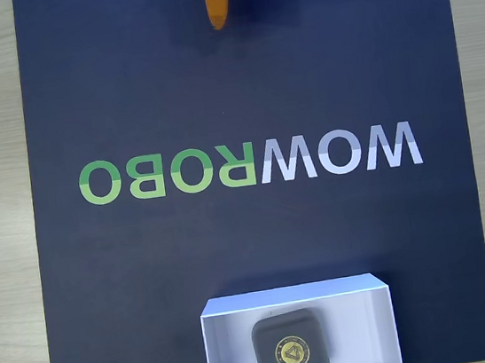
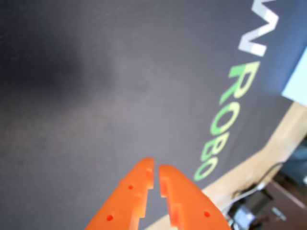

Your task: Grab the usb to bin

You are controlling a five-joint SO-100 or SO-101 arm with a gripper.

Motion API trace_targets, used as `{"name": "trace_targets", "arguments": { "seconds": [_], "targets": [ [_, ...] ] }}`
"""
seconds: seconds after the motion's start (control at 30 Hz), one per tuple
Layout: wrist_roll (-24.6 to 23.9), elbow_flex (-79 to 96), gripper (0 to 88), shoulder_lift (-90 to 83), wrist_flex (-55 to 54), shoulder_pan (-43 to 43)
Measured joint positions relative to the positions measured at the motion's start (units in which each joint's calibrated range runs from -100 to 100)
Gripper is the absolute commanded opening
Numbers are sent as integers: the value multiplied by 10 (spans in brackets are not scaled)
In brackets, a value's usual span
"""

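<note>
Usb [image 1: 290,348] in the bin [image 1: 232,306].
I see my orange jaws [image 2: 156,172] nearly closed, holding nothing, above the dark mat [image 1: 147,274].

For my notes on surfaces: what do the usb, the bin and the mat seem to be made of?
The usb: probably matte dark plastic, with a shiny gold emblem. The bin: thin white walls, likely card or plastic. The mat: dull navy sheet with printed letters, perhaps rubber or fabric.
</note>
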Motion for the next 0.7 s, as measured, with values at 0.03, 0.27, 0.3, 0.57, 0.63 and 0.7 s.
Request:
{"name": "trace_targets", "arguments": {
  "seconds": [0.03, 0.27, 0.3, 0.57, 0.63, 0.7],
  "targets": [
    [0, 0, 16, 0, 3, -4],
    [-1, 33, 12, -4, 3, -3],
    [-1, 33, 13, -4, 3, -4],
    [1, 33, 10, -4, 3, -4],
    [1, 33, 10, -4, 3, -4],
    [1, 33, 10, -4, 3, -4]
  ]
}}
